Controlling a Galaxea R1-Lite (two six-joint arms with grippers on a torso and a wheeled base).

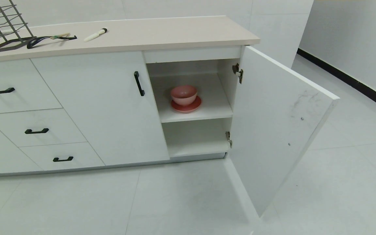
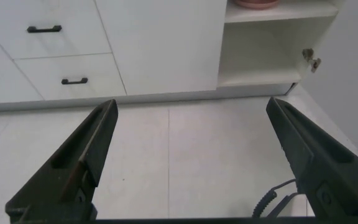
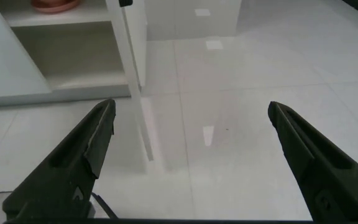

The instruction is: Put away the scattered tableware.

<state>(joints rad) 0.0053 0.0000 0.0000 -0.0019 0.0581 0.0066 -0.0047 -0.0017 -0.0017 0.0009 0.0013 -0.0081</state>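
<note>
Bowl (image 1: 183,94) on plate (image 1: 186,107) seemingly near shelf (image 1: 212,111) edge, cabinet door (image 1: 273,124) wide; left hand (image 2: 192,102), right hand (image 3: 192,104) spread apart

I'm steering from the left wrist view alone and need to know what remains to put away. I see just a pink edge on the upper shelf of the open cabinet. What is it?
Observer: A pink plastic bowl sits on a red round plate on the upper shelf.
Operator: Anything on the counter?
Observer: Yes, a black ladle and a cream utensil with a black end lie on the beige countertop, near a black wire rack.
Operator: And the right tool?
Observer: The right tool is open, above the pale tiled floor beside the open white cabinet door.
</note>
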